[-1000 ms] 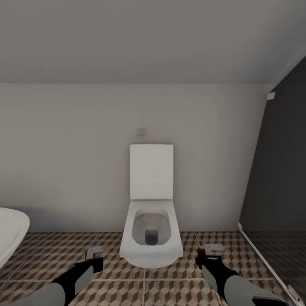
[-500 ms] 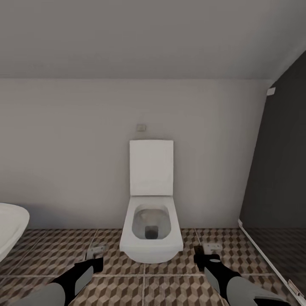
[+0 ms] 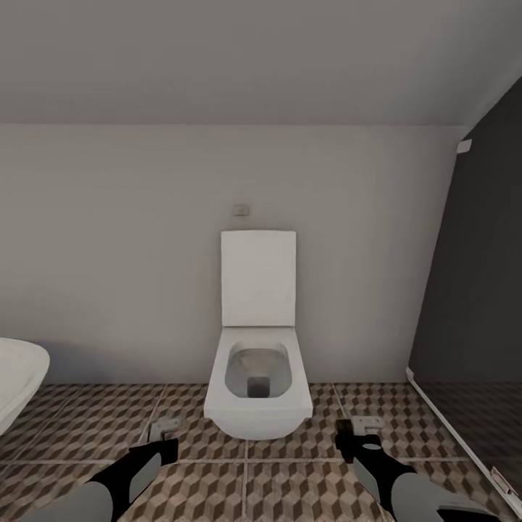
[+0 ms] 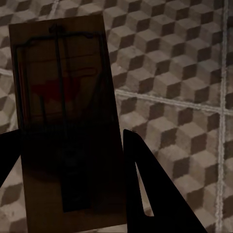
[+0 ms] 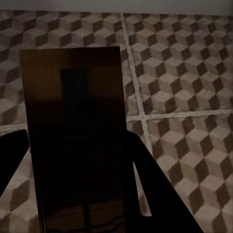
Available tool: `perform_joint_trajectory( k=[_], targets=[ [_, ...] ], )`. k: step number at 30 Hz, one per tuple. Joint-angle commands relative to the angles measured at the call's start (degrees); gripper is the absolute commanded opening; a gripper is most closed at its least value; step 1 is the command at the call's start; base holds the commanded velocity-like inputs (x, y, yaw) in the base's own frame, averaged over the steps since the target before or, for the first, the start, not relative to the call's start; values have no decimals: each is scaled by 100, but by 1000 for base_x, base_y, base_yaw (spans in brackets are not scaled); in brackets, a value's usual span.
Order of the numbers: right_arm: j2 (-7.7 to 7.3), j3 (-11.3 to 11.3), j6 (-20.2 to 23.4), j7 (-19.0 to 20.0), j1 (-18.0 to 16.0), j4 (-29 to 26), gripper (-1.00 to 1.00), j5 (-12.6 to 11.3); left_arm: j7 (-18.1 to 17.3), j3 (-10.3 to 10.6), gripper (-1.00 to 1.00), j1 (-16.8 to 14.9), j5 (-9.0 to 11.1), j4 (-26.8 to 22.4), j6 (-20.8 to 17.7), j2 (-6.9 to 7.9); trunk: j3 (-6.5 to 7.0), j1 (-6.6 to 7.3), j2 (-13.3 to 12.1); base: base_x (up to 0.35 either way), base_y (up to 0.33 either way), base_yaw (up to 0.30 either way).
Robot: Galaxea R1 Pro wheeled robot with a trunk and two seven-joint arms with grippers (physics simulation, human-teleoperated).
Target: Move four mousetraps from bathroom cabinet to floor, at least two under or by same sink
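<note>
Left gripper clamping a mousetrap, right gripper clamping another mousetrap, both hovering over cube-patterned bathroom floor, flanking white toilet.

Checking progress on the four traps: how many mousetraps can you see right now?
2. One mousetrap is held in the left gripper, the other in the right gripper, both above the bathroom floor. Others are out of view.

bathroom floor (cube-pattern tiles) | toilet above it, at the wall
</note>
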State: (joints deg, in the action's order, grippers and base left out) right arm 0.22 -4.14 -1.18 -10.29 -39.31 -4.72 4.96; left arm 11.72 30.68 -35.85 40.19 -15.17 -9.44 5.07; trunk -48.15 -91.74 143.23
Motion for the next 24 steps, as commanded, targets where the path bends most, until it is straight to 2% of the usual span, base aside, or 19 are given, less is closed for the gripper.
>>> perform_joint_trajectory(
  k=[1,24],
  targets=[
    [0,-43,-13,-15,-5,5,-100,51,40,45,-100,-1,24,-12,-33,8,-29,-1,5,0,0,0],
    [-5,-38,-5,-17,-2,6,-100,40,40,17,-100,-1,41,32,-23,-25,-539,-60,36,0,0,0]
  ],
)
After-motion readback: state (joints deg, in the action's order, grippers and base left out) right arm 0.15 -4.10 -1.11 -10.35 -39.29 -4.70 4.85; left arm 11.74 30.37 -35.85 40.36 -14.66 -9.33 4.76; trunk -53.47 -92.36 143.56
